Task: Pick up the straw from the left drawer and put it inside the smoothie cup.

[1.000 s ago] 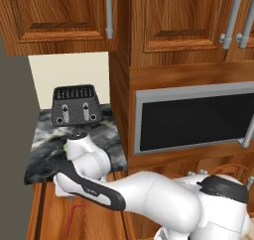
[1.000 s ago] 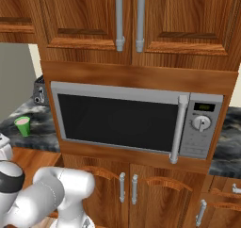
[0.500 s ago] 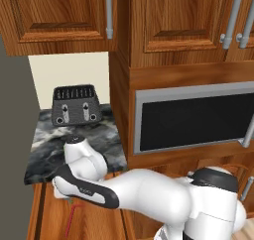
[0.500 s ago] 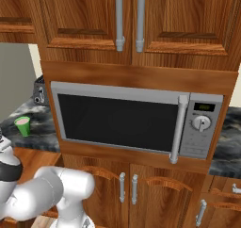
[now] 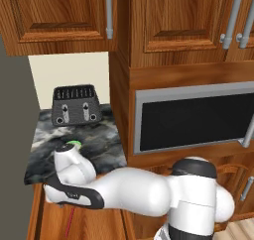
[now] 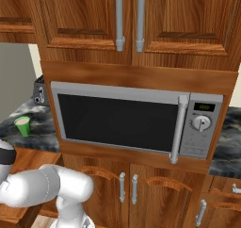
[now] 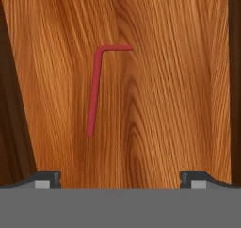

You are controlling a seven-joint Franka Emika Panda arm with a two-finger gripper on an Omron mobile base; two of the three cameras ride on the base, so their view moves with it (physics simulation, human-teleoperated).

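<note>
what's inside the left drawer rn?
Just the straw, dark red with a bent end, lying flat on the drawer bottom, ahead of the open fingers and untouched. In the left base view the arm covers most of the drawer, so the rest can't be checked.

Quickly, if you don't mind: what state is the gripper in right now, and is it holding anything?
Gripper: jaws open wide and holding nothing; the straw lies on the left drawer bottom ahead of it, untouched.

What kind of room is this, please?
Most likely a home kitchen, a rendered one. A built-in microwave sits under wooden wall cabinets, and a toaster stands on a marble-patterned counter.
</note>
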